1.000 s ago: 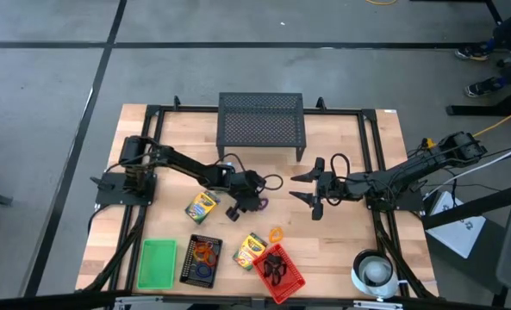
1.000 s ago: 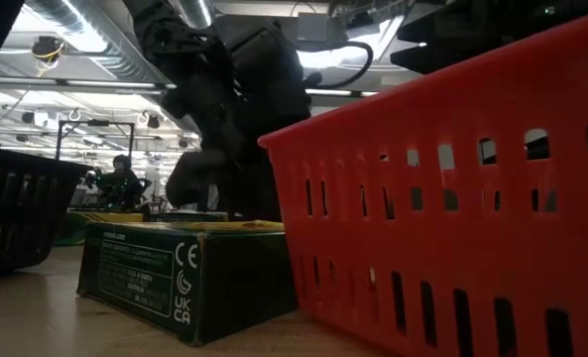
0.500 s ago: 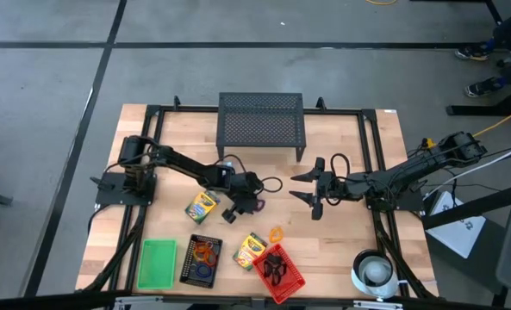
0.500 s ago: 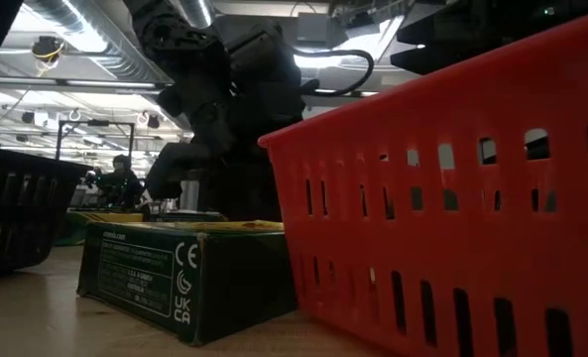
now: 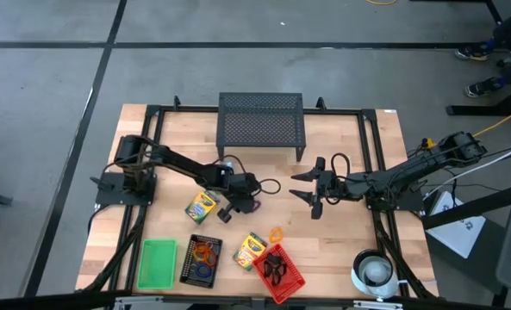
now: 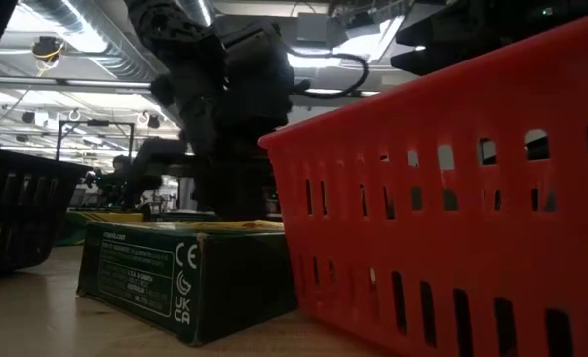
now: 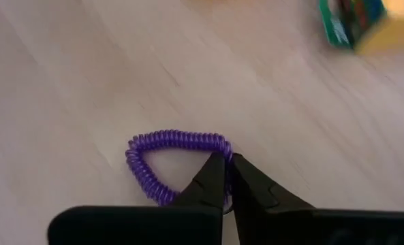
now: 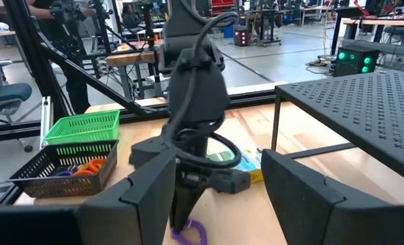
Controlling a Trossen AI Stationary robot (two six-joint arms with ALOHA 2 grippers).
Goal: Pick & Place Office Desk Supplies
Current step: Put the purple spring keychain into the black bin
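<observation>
A purple coiled ring (image 7: 162, 151) lies flat on the wooden table near its middle, and my left gripper (image 7: 227, 160) is shut on it. In the high view that gripper (image 5: 240, 207) slants down at the ring (image 5: 257, 206). My right gripper (image 5: 312, 190) hangs open and level over the table right of centre, with nothing between its fingers. Two yellow-and-green crayon boxes (image 5: 202, 207) (image 5: 251, 250) lie flat on the table. An orange ring (image 5: 276, 233) lies beside the nearer box. My left gripper pinches one corner of the ring's coil (image 7: 219, 143) between its two fingertips. The fingers slant down from the table's left side. The ring lies flat on the table, its loop spread out beside the fingers.
A black mesh stand (image 5: 261, 120) stands at the far middle. Along the near edge sit a green basket (image 5: 158, 263), a black basket (image 5: 189, 260) with rings, and a red basket (image 5: 293, 281) with black clips. A white roll (image 5: 376, 271) stands at the near right.
My left gripper has tipped its fingers over toward the table's left while staying at the purple ring, and it has shut on the ring's coil. The ring has stayed flat on the table.
</observation>
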